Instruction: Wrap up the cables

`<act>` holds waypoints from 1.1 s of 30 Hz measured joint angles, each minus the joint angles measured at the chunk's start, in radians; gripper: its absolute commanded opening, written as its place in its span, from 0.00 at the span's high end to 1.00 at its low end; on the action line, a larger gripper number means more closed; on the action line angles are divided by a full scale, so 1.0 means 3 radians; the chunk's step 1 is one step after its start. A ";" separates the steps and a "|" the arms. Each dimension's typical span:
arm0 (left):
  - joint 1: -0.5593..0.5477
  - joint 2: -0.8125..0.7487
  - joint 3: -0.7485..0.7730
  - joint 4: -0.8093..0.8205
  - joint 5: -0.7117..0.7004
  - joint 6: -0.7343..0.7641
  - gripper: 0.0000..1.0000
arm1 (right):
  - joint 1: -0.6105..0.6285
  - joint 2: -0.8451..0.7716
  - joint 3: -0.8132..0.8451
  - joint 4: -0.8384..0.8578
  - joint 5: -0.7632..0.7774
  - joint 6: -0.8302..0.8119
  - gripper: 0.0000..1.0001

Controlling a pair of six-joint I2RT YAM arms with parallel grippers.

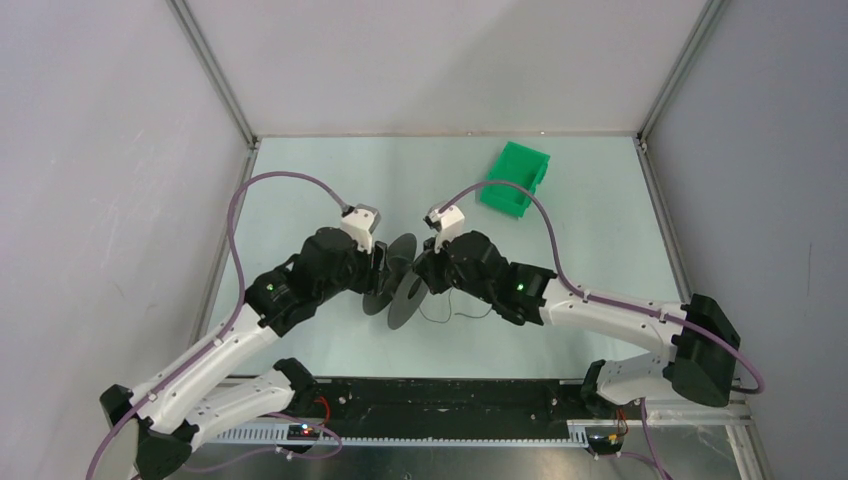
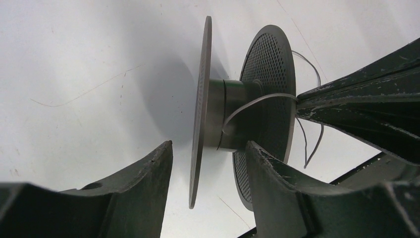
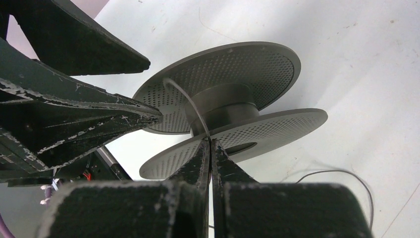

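A black perforated reel [image 1: 405,295] stands on edge between my two arms at the table's middle. My left gripper [image 1: 392,262] is open; its jaws straddle one flange of the reel [image 2: 270,64] with a gap on both sides. My right gripper [image 3: 210,143] is shut on the thin dark cable [image 3: 181,94]. The cable runs in an arc from the reel's hub to the right gripper's tip [image 2: 299,101]. The cable's loose end [image 1: 455,318] trails on the table below the right wrist and also shows in the left wrist view [image 2: 312,144].
A green bin [image 1: 515,180] sits at the back right of the table. Purple arm cables loop over both arms. Metal frame posts rise at the table's back corners. A black rail runs along the near edge.
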 measured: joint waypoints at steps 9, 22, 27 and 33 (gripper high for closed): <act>0.0000 0.0141 0.0000 0.0014 -0.0004 0.0001 0.45 | 0.0046 0.0075 0.0000 0.0047 0.0000 0.0111 1.00; 0.0000 0.0084 -0.0001 0.0024 -0.0003 -0.0003 0.37 | 0.0038 -0.0005 0.0000 -0.0126 0.0000 -0.0144 1.00; 0.0000 -0.0123 -0.0001 0.0034 0.0003 0.0001 0.41 | -0.0111 -0.0355 0.0014 -0.0167 -0.0165 -0.0814 1.00; 0.0000 -0.0132 -0.0001 0.0056 0.0092 0.0072 0.42 | -0.0521 -0.0593 0.0072 -0.0099 -0.0669 -0.1698 1.00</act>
